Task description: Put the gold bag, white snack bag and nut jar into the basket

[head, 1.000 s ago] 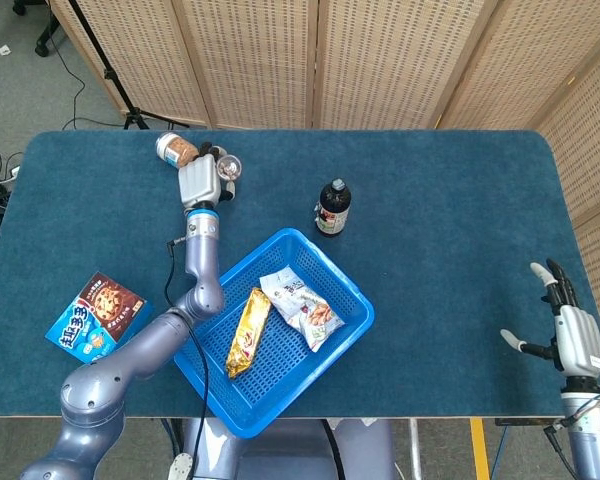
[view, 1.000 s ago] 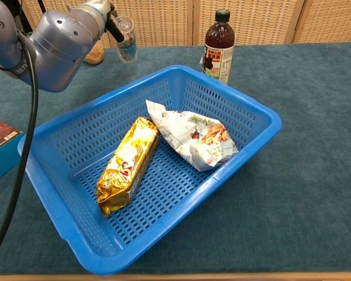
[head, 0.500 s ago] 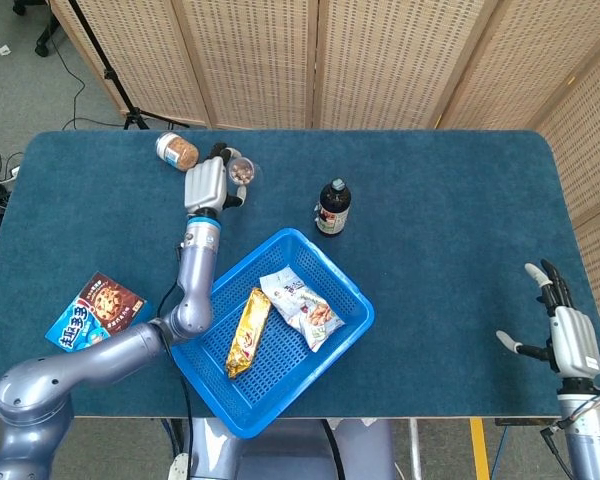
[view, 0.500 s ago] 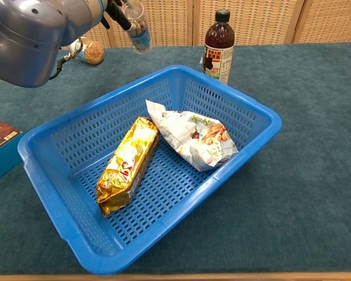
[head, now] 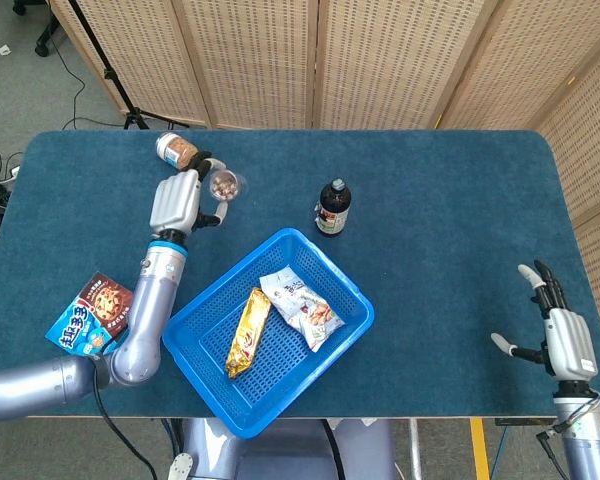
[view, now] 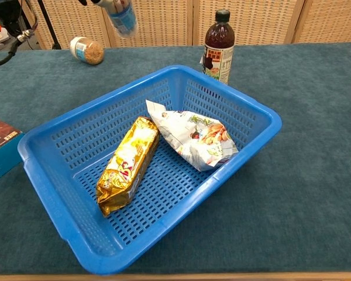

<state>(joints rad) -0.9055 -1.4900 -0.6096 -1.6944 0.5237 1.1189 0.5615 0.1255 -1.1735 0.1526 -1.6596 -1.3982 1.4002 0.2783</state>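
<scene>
Now, left hand point(head: 178, 200): nut jar point(head: 223, 185) gripped, shifted leftward since earlier.
Right hand point(head: 557, 335): released, fingers spread.
Basket point(view: 245, 111): contents unchanged.

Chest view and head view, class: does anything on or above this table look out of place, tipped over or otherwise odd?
Yes. A small jar lies on its side at the table's far left, while the dark bottle stands upright. The left hand holds another jar tilted in the air, outside the basket.
</scene>
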